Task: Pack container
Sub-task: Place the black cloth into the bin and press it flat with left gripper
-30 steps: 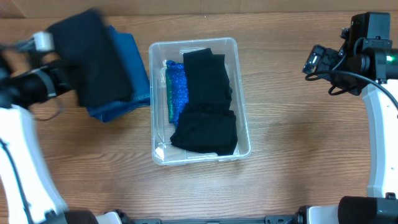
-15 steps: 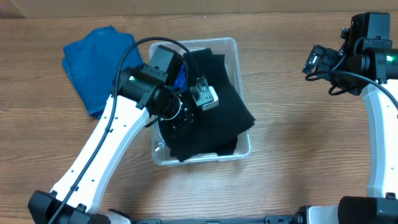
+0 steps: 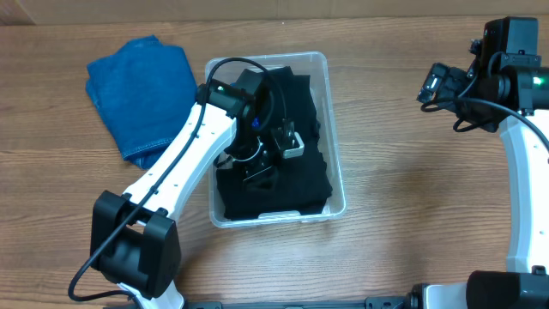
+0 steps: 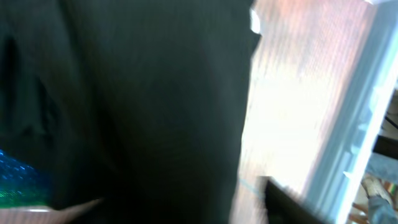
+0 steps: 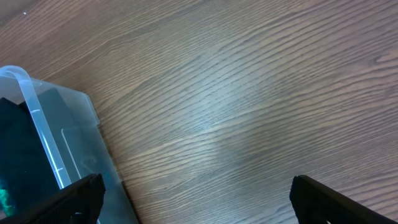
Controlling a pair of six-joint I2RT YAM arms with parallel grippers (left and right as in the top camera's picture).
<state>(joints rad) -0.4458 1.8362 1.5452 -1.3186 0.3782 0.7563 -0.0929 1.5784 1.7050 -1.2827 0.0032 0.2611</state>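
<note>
The clear plastic container (image 3: 336, 129) stands mid-table, filled with black cloth (image 3: 300, 184). My left gripper (image 3: 262, 163) is down inside it, over the cloth. The left wrist view is blurred: black cloth (image 4: 155, 93) fills most of it, the container wall (image 4: 360, 112) runs down the right, and one dark finger (image 4: 292, 202) stands well off to the right, so the jaws look apart and open. My right gripper (image 3: 433, 86) hovers at the far right, open and empty (image 5: 196, 186), with the container's corner (image 5: 56, 143) at the left of its view.
A folded blue cloth (image 3: 141, 86) lies on the wooden table left of the container. A sparkly blue-green item (image 4: 12, 183) shows at the container's left side under the black cloth. Bare wood lies between the container and the right arm.
The left arm swung in from the far left with a dark cloth and lowered it into the container. The cloth overhung the right rim half a second ago; now it lies inside.
</note>
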